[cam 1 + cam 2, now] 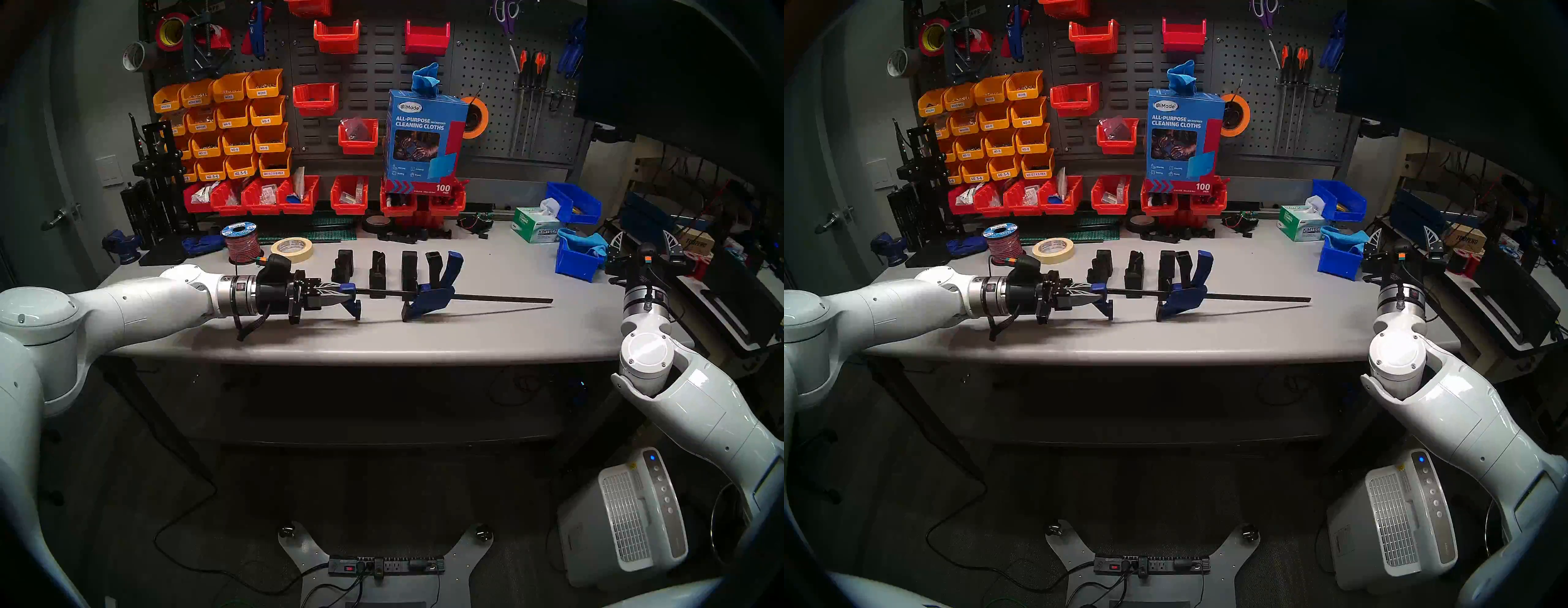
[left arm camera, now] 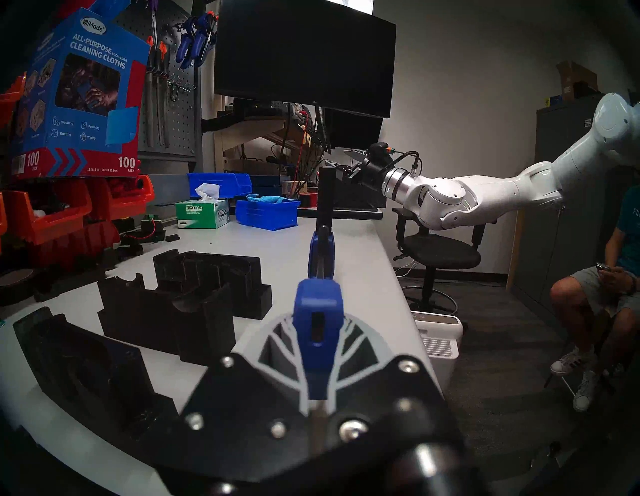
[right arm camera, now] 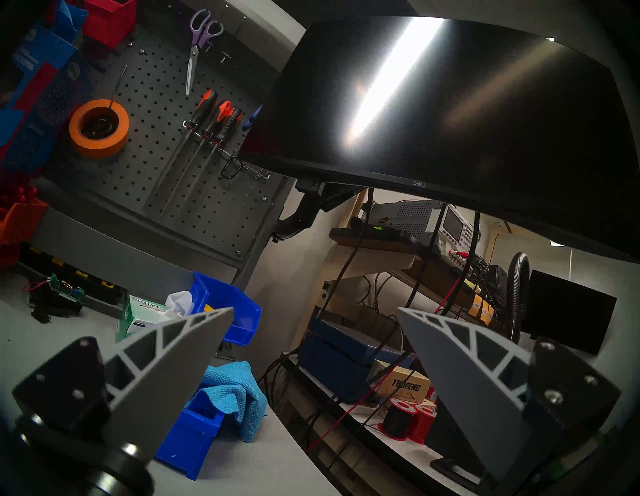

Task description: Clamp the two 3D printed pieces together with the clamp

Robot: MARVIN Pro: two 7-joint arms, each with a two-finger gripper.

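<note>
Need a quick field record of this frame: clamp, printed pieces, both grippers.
clamp: long black bar clamp with blue end jaw and blue pistol handle, held level over the grey workbench, bar end pointing toward the robot's right
left gripper: shut on the clamp's end-jaw end
right gripper: open, empty, off the bench's right edge
printed pieces: matte black notched printed blocks standing in a row behind the bar, not between the clamp's jaws

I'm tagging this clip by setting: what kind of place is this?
Most likely a workshop or maker lab: a grey perforated pegboard hung with tools, orange plastic parts bins labelled for screws, and a grey workbench.
</note>
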